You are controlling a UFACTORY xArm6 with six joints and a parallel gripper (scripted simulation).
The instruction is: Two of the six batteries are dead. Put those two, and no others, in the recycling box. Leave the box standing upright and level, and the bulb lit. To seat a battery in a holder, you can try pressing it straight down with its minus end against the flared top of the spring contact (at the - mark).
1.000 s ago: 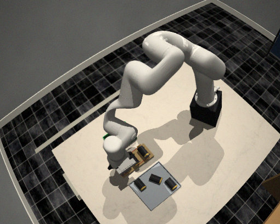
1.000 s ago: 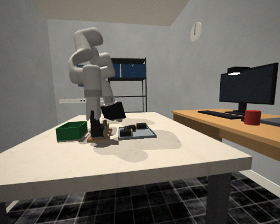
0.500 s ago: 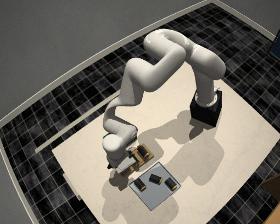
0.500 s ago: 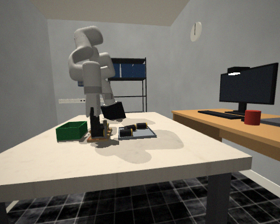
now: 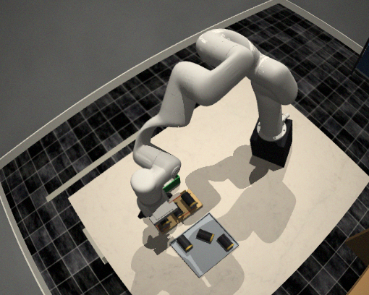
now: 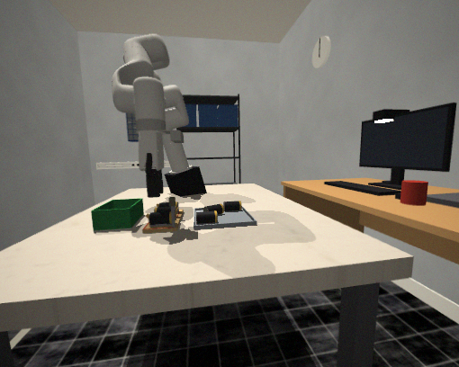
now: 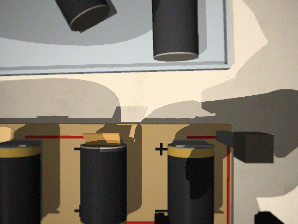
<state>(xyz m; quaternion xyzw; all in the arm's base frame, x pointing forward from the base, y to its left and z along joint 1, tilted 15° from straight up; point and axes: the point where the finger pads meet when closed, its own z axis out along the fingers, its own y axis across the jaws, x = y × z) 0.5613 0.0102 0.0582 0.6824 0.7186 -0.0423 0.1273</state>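
My gripper point(image 6: 154, 195) point(image 7: 212, 219) is half open and empty, above the holder board point(image 5: 199, 206) point(image 7: 69, 175). Its fingertips straddle the right battery point(image 7: 202, 205) in the wrist view. That battery's gold end faces the + mark. The middle battery point(image 7: 103, 185) has its silver end at the top; the left battery point(image 7: 19, 185) has its gold end there. Three more batteries point(image 5: 184, 243) point(image 5: 205, 236) point(image 5: 225, 242) lie in the grey tray point(image 5: 201, 267) point(image 6: 237, 219). The green box point(image 5: 171, 184) point(image 6: 117, 218) stands upright; its floor is hidden. I cannot make out the bulb.
A dark block point(image 7: 254, 147) stands at the board's right edge in the wrist view. The tray lies close beside the board. The green box is on the board's other side. The robot's black base point(image 5: 271, 146) stands farther back on the table.
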